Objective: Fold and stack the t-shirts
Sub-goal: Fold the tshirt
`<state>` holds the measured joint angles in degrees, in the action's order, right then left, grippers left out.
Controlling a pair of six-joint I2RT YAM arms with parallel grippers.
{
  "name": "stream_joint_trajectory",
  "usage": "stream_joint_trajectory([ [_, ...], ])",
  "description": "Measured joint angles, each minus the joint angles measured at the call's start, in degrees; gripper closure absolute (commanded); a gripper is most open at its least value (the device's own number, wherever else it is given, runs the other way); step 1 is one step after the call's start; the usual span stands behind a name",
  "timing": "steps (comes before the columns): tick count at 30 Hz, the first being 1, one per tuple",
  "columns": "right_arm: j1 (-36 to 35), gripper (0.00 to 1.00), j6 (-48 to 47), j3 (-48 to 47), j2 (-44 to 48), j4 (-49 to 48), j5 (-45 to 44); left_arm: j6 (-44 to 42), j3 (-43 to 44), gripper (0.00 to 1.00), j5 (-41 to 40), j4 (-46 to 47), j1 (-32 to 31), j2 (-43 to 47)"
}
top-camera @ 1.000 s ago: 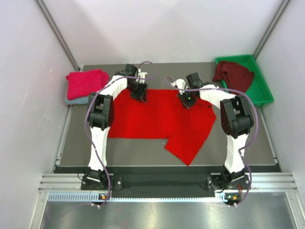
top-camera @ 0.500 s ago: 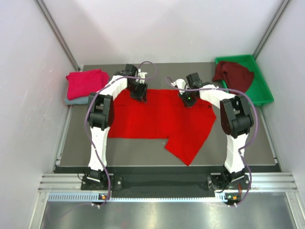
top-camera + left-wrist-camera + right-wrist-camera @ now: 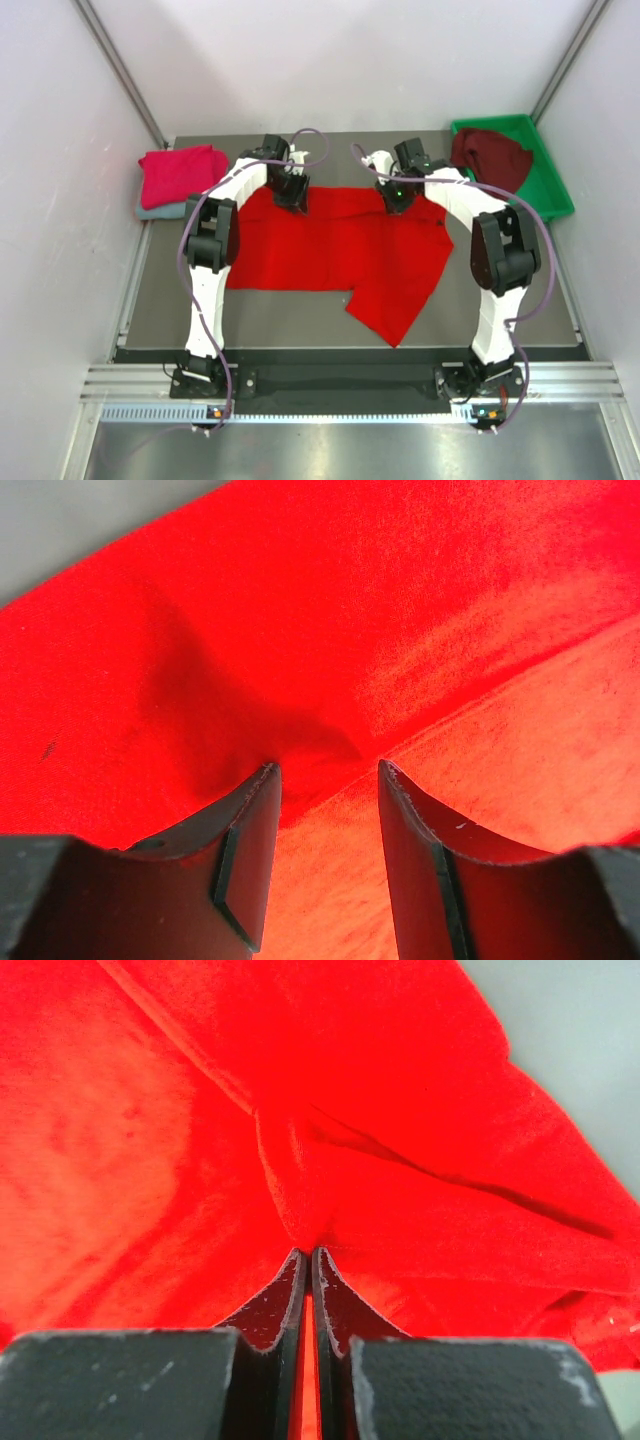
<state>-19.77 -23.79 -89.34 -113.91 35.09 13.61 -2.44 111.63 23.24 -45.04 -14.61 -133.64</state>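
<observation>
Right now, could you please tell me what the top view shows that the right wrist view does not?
Only the top view shows the pink shirt lying on a grey-blue shirt at far left, the maroon shirt in the green tray, and the left hand. Only the right wrist view shows that the right hand is shut, creases of the red shirt gathering at its tips. Both show the red shirt and the grey table.
</observation>
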Motion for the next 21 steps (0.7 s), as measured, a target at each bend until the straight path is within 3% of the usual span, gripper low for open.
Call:
stream_joint_trajectory([
  [17,-5.44,1.00,4.44,2.34,3.30,7.10,3.80,0.96,-0.20,0.51,0.72,0.52,0.33,0.00],
  [19,-5.68,0.91,4.92,2.34,3.32,7.48,4.07,1.05,-0.24,0.51,0.96,0.63,0.39,0.00],
  [20,-5.77,0.74,5.20,2.34,3.34,7.74,4.11,1.05,-0.26,0.51,1.09,0.70,0.44,0.00],
  [21,-5.84,0.68,5.60,2.34,3.34,7.82,4.04,1.07,-0.28,0.51,1.18,0.76,0.46,0.00],
])
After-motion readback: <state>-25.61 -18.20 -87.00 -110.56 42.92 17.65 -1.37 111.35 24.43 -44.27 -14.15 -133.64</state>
